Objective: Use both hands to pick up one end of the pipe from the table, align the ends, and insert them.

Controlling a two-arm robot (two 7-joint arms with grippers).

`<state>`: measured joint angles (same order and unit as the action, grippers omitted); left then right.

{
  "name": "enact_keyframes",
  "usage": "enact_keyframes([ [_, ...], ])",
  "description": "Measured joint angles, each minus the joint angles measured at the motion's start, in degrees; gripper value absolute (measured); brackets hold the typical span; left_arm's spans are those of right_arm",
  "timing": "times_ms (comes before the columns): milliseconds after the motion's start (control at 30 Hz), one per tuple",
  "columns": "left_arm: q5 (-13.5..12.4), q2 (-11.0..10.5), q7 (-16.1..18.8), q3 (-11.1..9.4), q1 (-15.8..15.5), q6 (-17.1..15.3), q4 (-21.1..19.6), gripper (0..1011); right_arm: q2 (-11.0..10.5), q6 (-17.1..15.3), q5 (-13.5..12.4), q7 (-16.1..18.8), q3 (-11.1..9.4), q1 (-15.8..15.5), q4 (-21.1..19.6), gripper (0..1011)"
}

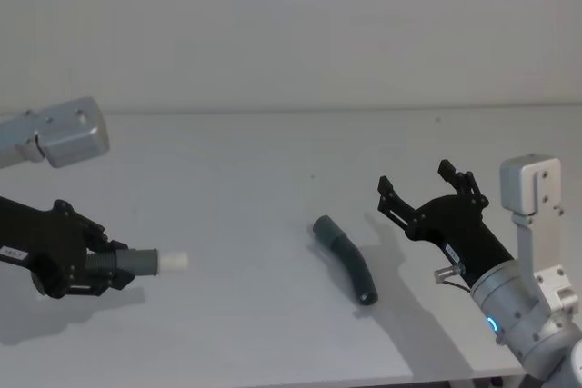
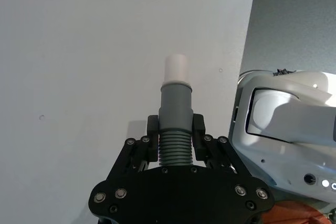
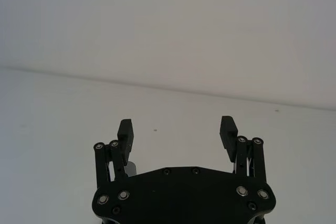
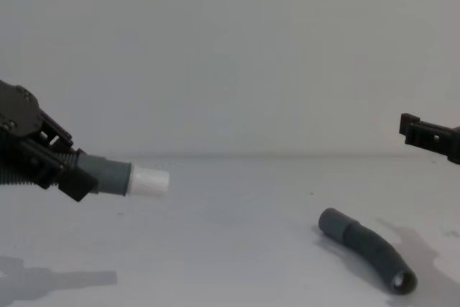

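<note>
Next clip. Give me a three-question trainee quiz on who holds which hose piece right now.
1. True or false: the right gripper is shut on the plain grey hose piece.
2. What holds the white-tipped hose piece? A. left gripper B. right gripper C. nothing
3. Fill in: the plain grey hose piece lies on the ___.
Key: 1 false, the right gripper is open; 2 A; 3 table.

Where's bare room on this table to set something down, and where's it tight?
Bare: the middle of the table, between the white-tipped piece in the shut left gripper and the lying grey piece; also the far strip up to the wall. Tight: the right side, where the open right gripper hovers near that piece.
</note>
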<state>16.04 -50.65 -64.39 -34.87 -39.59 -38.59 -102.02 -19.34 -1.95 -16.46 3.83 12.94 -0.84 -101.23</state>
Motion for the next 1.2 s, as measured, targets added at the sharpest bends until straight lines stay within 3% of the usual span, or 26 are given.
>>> enact_keyframes([
  [367, 0.70, 0.61, 0.79, -0.42, 0.38, 1.37, 1.18, 335, 0.00, 0.00, 0.00, 0.00, 0.00, 0.00, 0.00, 1004],
  [1200, 1.84, 4.21, 4.43, -1.52, 1.30, 6.75, 5.12, 335, 0.00, 0.00, 0.00, 0.00, 0.00, 0.00, 0.00, 1004],
])
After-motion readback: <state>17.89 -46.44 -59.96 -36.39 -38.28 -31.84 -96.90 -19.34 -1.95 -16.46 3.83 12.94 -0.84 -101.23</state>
